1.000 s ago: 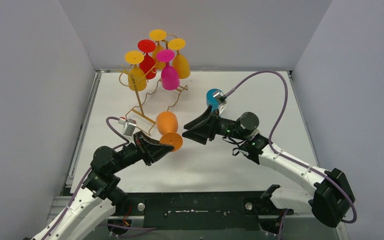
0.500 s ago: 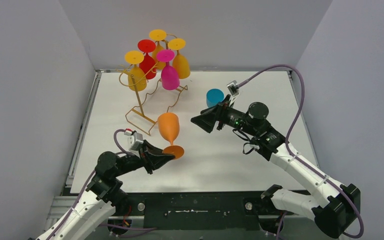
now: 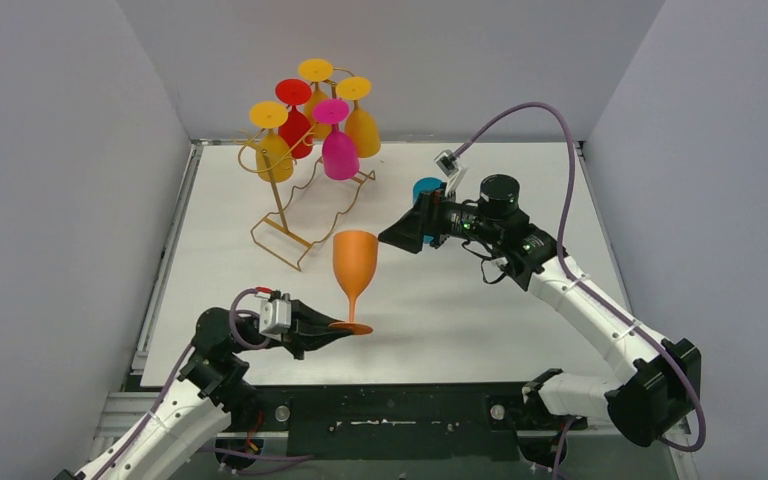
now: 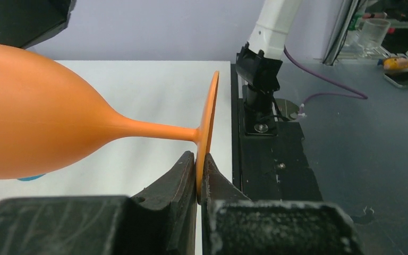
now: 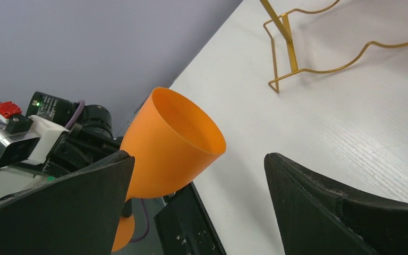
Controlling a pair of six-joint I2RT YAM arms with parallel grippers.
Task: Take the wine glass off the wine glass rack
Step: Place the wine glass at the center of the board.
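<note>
Orange is the one you are after: the wine glass (image 3: 355, 262) is held upright, mouth up, off the wine glass rack (image 3: 280, 205) and just in front of its wire base, toward the near edge of the table (image 3: 480, 310). Your left tool (image 3: 338, 330) is clamped on the rim of the glass's flat foot; the left wrist view shows that thin disc pinched edge-on between the two fingers (image 4: 183, 175). The foot is well clear of the table. Your right tool (image 3: 392, 238) hangs with its fingers spread wide and nothing between them, to the right of the glass and apart from it, just beside a blue cup (image 3: 423, 187). On the rack, at the far left of the table, five other glasses (image 3: 340, 152) hang foot-up: three yellow, one red, one pink.
</note>
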